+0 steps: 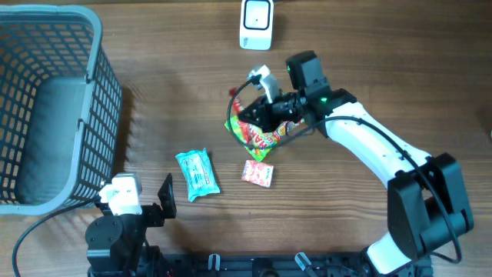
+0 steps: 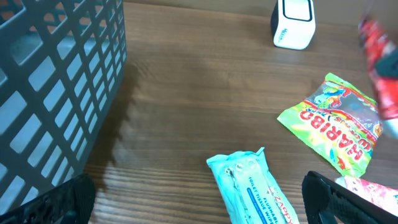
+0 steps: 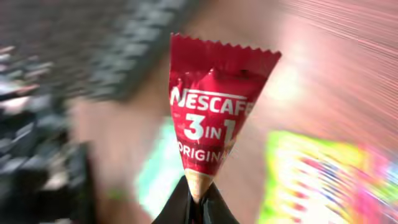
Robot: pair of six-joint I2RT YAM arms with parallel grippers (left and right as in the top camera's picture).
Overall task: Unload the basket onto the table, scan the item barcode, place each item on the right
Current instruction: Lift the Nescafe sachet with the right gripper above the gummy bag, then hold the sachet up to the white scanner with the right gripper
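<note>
While the grey basket [image 1: 100,92] sits at the left edge of the table [image 1: 369,61], the left gripper [image 2: 198,206] hangs by the front edge with its jaws wide apart and nothing in them. Just to its right lies a blue tissue pack [image 1: 197,175], flat on the wood. Near the middle of the table lie a small red packet [image 1: 257,172] and, just behind it, a green candy bag [image 1: 257,138]. Way back at the far edge stands the white scanner [image 1: 256,23]. The thing to scan is the red coffee sachet [image 3: 211,112]. The right gripper [image 3: 196,202], on a white arm [image 1: 361,138] that reaches in from the front right corner, has its jaws squeezed shut on the bottom tip of the sachet. It holds the sachet up in the air over the candy bag, well short of the scanner. I think the sachet is very light, thin and crinkly, with a smooth, slippery skin. It looks soft, so it could flop or slide out of such a tiny pinch. The flat sealed end is a good place to hold it, because the fingers then cover none of the print. I can see no barcode on the side facing the wrist camera, so my guess is that it is on the back.
</note>
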